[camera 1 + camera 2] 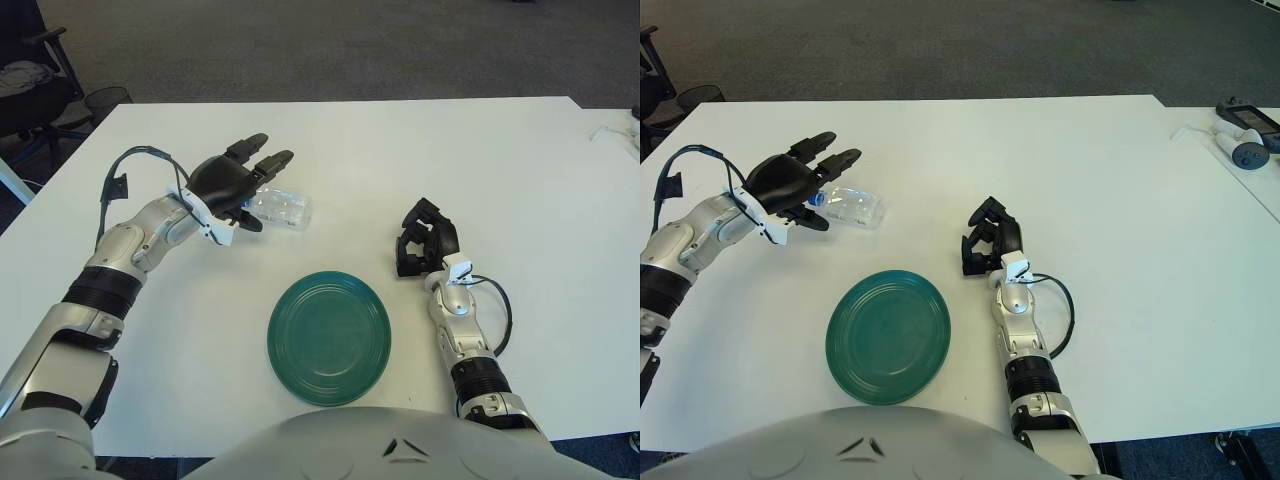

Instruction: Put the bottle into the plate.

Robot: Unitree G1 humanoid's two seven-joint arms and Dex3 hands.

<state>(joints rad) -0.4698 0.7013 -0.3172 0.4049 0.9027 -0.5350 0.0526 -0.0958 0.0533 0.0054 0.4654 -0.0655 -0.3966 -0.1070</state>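
In the left eye view, a small clear plastic bottle [279,208] lies on its side on the white table [500,170], well back from the round dark-green plate [329,337], which sits nearer the robot with nothing in it. The black three-fingered left hand [228,186] is over the bottle's left end. Its fingers [265,162] are spread apart and stretched out past the bottle, while the thumb shows low on the near side — they are not closed on it, and whether the palm touches the bottle cannot be told. A black cable [138,160] loops up from the silver forearm behind that hand. The black right hand [421,240] shows to the right of the plate and apart from it, its fingers curled in together with nothing between them; a thin black wire [498,305] arcs beside its wrist. Part of a dark office chair [30,70] stands on the grey carpet beyond the table's far left corner.

In the right eye view, the bottle's blue cap [816,199] shows at its left end, tucked under the left hand's palm. The bottle lies behind the plate's left part, clear of its rim. At the far right edge, on a second white surface, rest a white handheld controller [1247,154] and a dark flat device [1248,116] just behind it.
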